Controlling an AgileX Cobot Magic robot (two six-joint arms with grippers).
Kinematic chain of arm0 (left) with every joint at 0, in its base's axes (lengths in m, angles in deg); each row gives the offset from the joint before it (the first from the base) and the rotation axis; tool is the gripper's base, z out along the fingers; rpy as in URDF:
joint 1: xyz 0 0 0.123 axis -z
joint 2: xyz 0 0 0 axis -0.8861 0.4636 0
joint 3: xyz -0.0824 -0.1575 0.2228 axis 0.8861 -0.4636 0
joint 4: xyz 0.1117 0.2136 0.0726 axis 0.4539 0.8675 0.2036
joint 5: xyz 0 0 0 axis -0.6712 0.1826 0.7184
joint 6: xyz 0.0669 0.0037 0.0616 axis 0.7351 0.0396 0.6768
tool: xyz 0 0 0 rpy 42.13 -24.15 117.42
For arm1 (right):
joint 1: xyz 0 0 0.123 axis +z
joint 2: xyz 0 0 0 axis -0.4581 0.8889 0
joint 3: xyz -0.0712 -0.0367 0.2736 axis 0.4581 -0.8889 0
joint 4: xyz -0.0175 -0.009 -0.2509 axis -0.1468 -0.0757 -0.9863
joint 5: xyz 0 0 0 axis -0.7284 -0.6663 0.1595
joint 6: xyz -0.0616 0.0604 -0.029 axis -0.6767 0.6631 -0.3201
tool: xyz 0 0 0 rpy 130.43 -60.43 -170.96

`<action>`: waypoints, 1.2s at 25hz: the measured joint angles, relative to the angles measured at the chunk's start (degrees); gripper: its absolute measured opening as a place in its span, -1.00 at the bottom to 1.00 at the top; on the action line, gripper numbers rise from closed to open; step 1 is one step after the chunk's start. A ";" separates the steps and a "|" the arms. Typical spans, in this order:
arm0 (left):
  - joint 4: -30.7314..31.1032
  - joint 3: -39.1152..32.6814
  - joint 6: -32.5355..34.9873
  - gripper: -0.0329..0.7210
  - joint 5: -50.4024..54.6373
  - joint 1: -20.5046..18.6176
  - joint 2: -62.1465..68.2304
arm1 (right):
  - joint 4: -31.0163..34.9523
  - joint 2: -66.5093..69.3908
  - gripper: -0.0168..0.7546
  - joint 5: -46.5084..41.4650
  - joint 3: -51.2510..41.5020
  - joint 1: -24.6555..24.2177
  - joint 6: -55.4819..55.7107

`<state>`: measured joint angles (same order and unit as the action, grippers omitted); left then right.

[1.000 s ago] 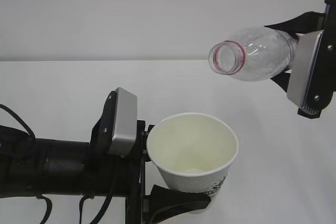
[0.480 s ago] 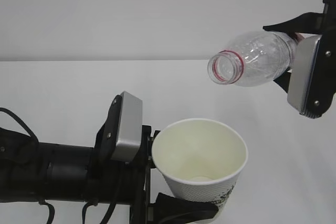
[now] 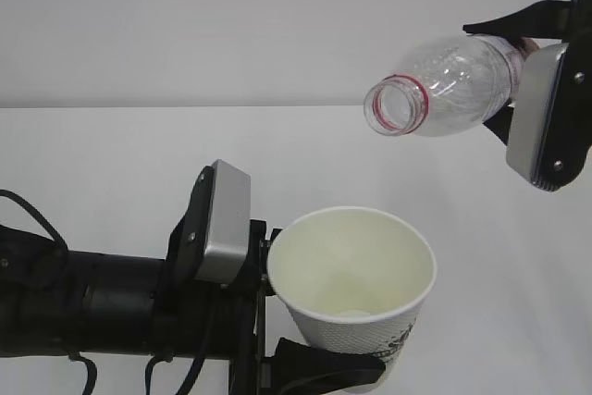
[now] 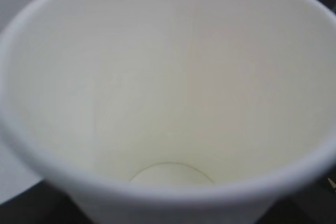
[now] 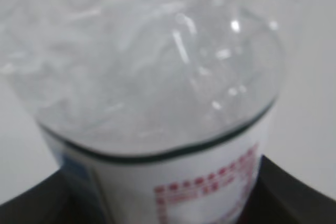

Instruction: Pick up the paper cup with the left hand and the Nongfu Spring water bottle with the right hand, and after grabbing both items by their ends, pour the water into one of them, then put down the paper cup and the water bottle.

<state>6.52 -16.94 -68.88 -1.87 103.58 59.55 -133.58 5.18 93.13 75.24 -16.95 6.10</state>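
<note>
Left jaws grip the paper cup (image 3: 356, 284) at lower centre; right jaws hold the tilted water bottle (image 3: 444, 88), its mouth above the cup's rim.

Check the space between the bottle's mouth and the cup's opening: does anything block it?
Nothing visible does. The bottle is tilted, cap off, its mouth high and right of the cup. Only open air lies between; the cup's top is uncovered.
</note>
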 joint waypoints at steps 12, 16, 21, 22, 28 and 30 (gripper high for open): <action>-0.80 0.00 0.00 0.53 0.00 0.00 0.00 | -0.23 0.00 0.30 0.27 1.39 0.00 -3.44; -0.90 0.00 0.00 0.53 0.00 0.00 0.00 | -0.23 0.00 0.30 0.27 1.39 0.00 -3.96; -0.90 0.00 0.00 0.53 0.00 0.00 0.00 | -0.23 0.00 0.30 0.27 1.39 0.00 -5.50; -0.90 0.00 0.00 0.53 0.00 0.00 0.00 | -0.23 0.00 0.30 0.27 1.39 0.00 -5.97; -0.90 0.00 0.00 0.53 0.75 0.00 0.00 | -0.23 0.00 0.30 0.36 1.39 0.00 -7.12; -0.90 0.00 0.00 0.53 0.83 0.00 0.00 | -0.23 0.00 0.30 0.36 1.39 0.00 -7.53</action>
<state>5.62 -16.94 -68.88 -1.04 103.58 59.55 -133.80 5.18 93.50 76.63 -16.95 -1.44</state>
